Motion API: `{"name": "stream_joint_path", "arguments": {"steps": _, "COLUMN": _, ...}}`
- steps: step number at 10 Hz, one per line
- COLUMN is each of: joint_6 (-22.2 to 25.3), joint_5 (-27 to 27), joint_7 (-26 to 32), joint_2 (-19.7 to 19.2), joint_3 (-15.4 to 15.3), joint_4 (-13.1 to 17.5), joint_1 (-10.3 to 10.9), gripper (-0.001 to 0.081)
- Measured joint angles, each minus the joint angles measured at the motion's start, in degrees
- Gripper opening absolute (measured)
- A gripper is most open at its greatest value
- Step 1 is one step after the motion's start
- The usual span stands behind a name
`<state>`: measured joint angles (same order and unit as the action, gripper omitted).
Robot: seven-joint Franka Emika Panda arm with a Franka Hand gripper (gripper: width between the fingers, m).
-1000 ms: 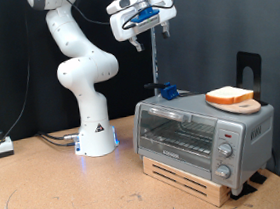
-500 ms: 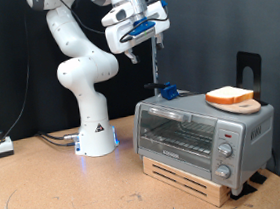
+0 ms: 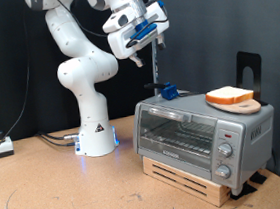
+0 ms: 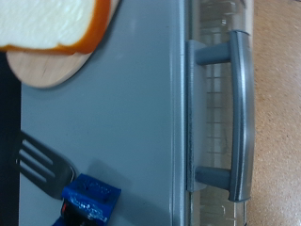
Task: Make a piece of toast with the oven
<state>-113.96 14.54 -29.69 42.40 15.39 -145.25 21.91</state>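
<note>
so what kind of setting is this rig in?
Looks like a robot lab bench, not a real kitchen: a Franka arm bolted to a brown tabletop, black backdrop, and a toaster oven on a wooden pallet with toast on top.

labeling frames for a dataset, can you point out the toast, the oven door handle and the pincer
piece of toast (image 3: 231, 96), exterior view, its pale top face
oven door handle (image 4: 240, 113), wrist view, middle of the grey bar
pincer (image 3: 149, 38), exterior view, between its fingertips

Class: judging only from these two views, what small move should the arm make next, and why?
Probably lower the end effector toward the door handle: the oven looks shut, the piece of toast sits on its top, and the end effector hangs high above.
</note>
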Motion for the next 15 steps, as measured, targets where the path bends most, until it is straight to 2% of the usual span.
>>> {"name": "stream_joint_path", "arguments": {"steps": 2, "joint_6": -0.09, "joint_5": -2.52, "joint_7": 1.87, "joint_2": 0.08, "joint_3": 0.26, "joint_4": -2.22, "joint_1": -0.45, "gripper": 0.0809}}
{"name": "stream_joint_path", "arguments": {"steps": 5, "joint_6": -4.86, "joint_5": -6.56, "joint_7": 1.84, "joint_2": 0.14, "joint_3": -0.3, "joint_4": -6.97, "joint_1": -2.52, "gripper": 0.0809}}
{"name": "stream_joint_path", "arguments": {"steps": 7, "joint_6": -4.69, "joint_5": -5.71, "joint_7": 2.46, "joint_2": 0.08, "joint_3": 0.07, "joint_4": -7.11, "joint_1": -2.33, "gripper": 0.0809}}
{"name": "stream_joint_path", "arguments": {"steps": 9, "joint_6": -5.94, "joint_5": -5.71, "joint_7": 2.73, "joint_2": -0.47, "joint_3": 0.55, "joint_4": -8.52, "joint_1": -2.34, "gripper": 0.0809}}
{"name": "stream_joint_path", "arguments": {"steps": 15, "joint_6": -16.96, "joint_5": -7.58, "joint_7": 4.0, "joint_2": -5.97, "joint_3": 0.48, "joint_4": -15.12, "joint_1": -2.48, "gripper": 0.0809}}
